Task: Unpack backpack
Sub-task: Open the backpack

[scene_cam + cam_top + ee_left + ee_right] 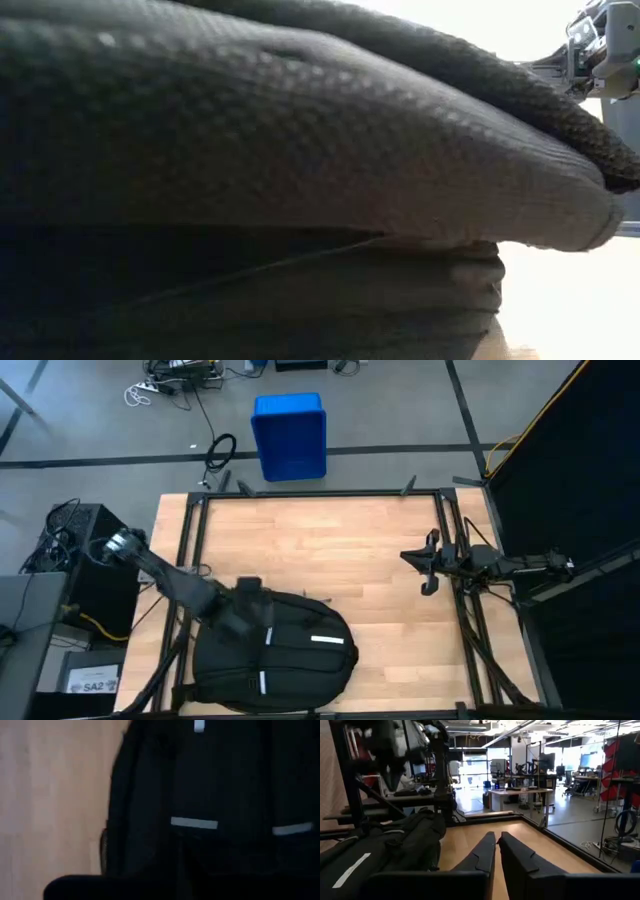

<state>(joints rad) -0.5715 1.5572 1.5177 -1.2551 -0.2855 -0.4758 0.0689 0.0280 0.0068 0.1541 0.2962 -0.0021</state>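
The black backpack (pixel 280 655) lies flat on the wooden table near its front edge, left of the middle, with short white stripes (pixel 327 641) facing up. It fills the low view (pixel 250 150) and shows in the left wrist view (pixel 210 795). My left gripper (pixel 248 605) is over the backpack's far left part, dark against dark cloth. My right gripper (pixel 428 575) waits at the table's right side, shut and holding nothing (pixel 496 840), well clear of the backpack (pixel 385 850).
Black frame rails (pixel 190 540) run along the table's left, right and far sides. A blue bin (pixel 290 435) stands on the floor beyond the far edge. Bare wood (pixel 320 540) lies between the backpack and the far rail. A black curtain (pixel 570 480) hangs at the right.
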